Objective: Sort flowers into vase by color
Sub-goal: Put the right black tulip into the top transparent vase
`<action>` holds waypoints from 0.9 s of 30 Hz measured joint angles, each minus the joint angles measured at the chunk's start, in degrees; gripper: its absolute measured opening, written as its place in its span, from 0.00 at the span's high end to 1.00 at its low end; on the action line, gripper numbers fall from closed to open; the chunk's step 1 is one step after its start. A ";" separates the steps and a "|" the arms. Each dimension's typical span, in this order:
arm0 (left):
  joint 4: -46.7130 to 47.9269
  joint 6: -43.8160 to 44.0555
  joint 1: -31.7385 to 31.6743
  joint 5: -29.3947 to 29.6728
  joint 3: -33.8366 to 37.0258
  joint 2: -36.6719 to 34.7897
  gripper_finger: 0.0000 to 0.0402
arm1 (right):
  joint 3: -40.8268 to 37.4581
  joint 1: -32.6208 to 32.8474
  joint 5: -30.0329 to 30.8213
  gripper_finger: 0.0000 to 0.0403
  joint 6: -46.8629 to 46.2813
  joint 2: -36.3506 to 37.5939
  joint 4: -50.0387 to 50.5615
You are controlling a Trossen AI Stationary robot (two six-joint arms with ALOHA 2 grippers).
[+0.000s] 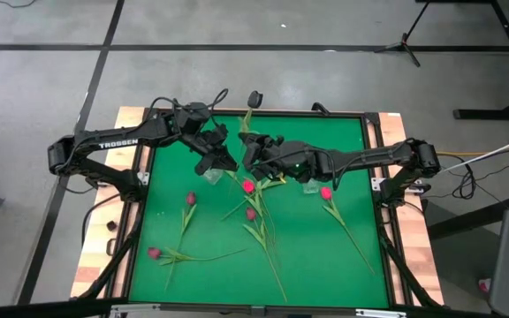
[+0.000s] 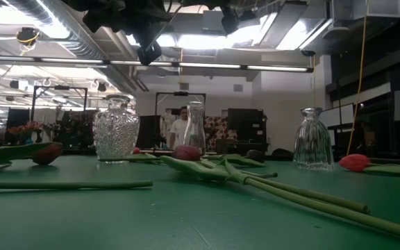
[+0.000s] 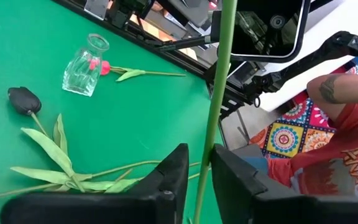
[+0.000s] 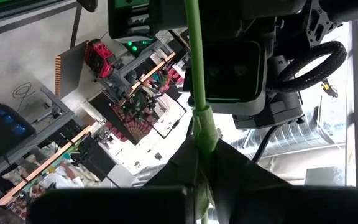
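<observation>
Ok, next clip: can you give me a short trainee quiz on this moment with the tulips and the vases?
1. True or false: the right gripper is shut on the slim green stem of an artificial tulip, held up off the table.
2. How many clear glass vases stand on the table in the low view? A) one B) three C) five
3. Missing word: the near-black tulip head lies on a ____ table mat.

Key: 1. True. 2. B: a wide cut-glass one, a slim one and a bell-shaped one. 3. green.
</observation>
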State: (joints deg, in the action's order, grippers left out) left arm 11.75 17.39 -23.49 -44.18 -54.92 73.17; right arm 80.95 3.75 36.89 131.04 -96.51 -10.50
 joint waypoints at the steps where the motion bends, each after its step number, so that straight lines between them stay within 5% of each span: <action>1: 0.00 0.00 0.02 -0.02 0.00 0.00 0.86 | 0.00 0.00 -0.70 0.94 0.00 0.00 0.02; 27: -0.61 -2.91 3.04 1.66 0.00 0.00 0.89 | -0.04 0.04 -5.07 0.94 -3.13 0.00 0.33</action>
State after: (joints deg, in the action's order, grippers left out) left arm 11.13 14.48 -20.45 -42.52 -54.92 73.17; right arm 80.90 3.79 31.81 127.91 -96.51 -10.17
